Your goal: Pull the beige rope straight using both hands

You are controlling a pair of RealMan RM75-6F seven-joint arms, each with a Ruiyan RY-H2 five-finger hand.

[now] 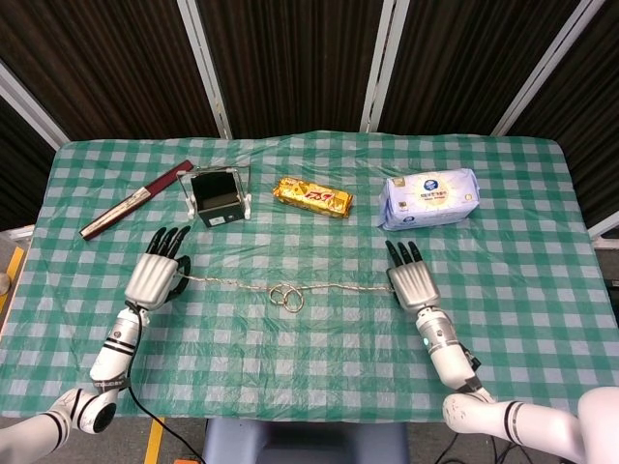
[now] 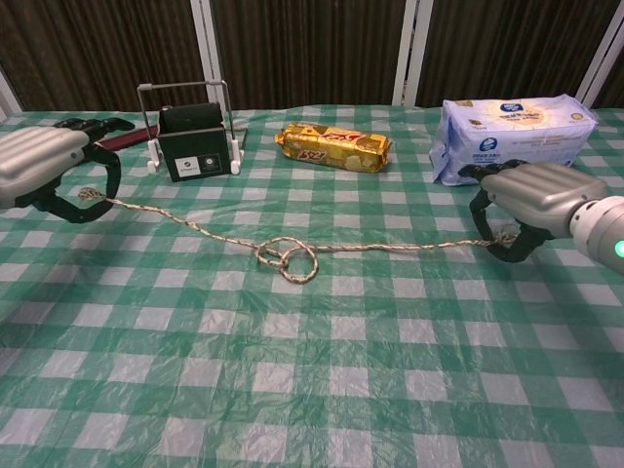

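The beige rope (image 1: pixel 242 284) (image 2: pixel 195 228) stretches across the green checked table (image 1: pixel 309 367), nearly straight, with a small loop knot (image 1: pixel 286 297) (image 2: pixel 287 258) at its middle. My left hand (image 1: pixel 156 273) (image 2: pixel 44 166) pinches the rope's left end between thumb and finger, just above the cloth. My right hand (image 1: pixel 413 282) (image 2: pixel 538 199) pinches the right end the same way. The rope still sags a little between the two hands on either side of the knot.
Behind the rope stand a black box in a wire frame (image 1: pixel 217 195) (image 2: pixel 194 142), a gold biscuit pack (image 1: pixel 312 197) (image 2: pixel 333 146) and a blue-white tissue pack (image 1: pixel 428 198) (image 2: pixel 512 134). A dark red stick (image 1: pixel 135 199) lies at the far left.
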